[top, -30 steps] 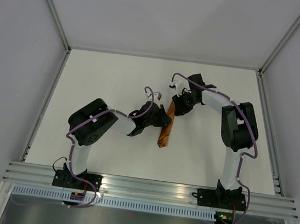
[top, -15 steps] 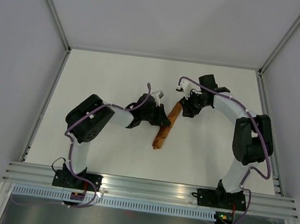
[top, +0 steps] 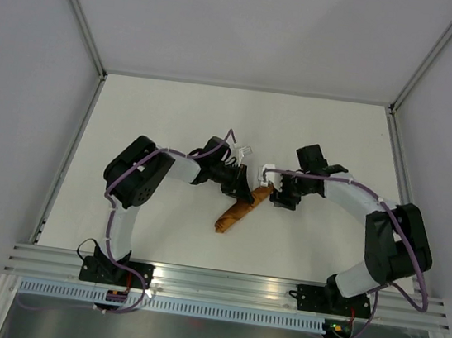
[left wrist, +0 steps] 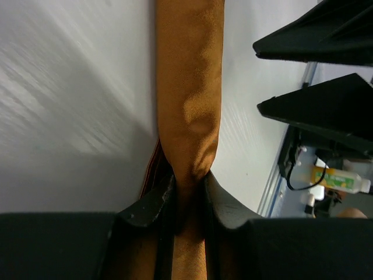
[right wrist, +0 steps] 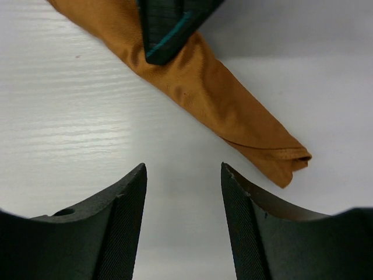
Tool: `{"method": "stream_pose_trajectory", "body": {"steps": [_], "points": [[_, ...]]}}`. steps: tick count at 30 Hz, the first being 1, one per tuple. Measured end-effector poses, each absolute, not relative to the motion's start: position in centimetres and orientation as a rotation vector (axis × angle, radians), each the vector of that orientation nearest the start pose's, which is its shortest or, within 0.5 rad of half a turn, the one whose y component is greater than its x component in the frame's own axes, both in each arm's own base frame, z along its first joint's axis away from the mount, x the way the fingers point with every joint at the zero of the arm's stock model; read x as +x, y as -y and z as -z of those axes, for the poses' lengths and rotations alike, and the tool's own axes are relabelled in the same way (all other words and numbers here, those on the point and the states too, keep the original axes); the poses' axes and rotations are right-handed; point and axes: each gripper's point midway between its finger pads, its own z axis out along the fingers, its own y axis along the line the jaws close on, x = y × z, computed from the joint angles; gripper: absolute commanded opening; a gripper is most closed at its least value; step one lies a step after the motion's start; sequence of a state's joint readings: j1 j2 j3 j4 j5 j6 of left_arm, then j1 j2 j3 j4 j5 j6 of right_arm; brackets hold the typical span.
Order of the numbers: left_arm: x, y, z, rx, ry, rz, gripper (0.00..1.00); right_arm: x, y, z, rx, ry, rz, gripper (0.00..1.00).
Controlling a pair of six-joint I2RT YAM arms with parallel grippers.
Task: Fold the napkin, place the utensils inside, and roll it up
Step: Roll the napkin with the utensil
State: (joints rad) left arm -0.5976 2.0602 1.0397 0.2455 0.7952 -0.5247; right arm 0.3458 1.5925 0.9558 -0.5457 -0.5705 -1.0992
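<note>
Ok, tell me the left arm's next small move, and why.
Probably open the left gripper and let go: the napkin already lies rolled on the table, pinched partway along, while the right gripper stands open, clear of it.

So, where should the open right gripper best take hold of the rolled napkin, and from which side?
Probably a free end of the rolled napkin, just beyond where the left gripper pinches it. Come from above with the right gripper, jaws across the roll: it lies flat on the table, long and narrow, so only its width fits.
</note>
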Motion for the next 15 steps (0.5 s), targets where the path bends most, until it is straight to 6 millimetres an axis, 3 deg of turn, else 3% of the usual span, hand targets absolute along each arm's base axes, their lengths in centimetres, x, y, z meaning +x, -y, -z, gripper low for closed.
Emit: {"method": "stream_pose_trajectory", "body": {"steps": [4, 10, 15], "points": [[26.1, 35.4, -1.5, 0.595, -2.506, 1.505, 0.02, 27.5, -18.1, -4.9, -1.85, -1.65, -0.433, 0.67], [24.6, 34.9, -1.4, 0.655, -2.555, 1.546, 0.03, 27.2, -19.4, -5.9, -1.899, -1.461, -0.328, 0.68], [24.1, 34.7, -1.4, 0.677, -2.58, 1.563, 0.04, 25.9, -20.5, -5.1, -1.956, -1.367, -0.311, 0.69]]}}
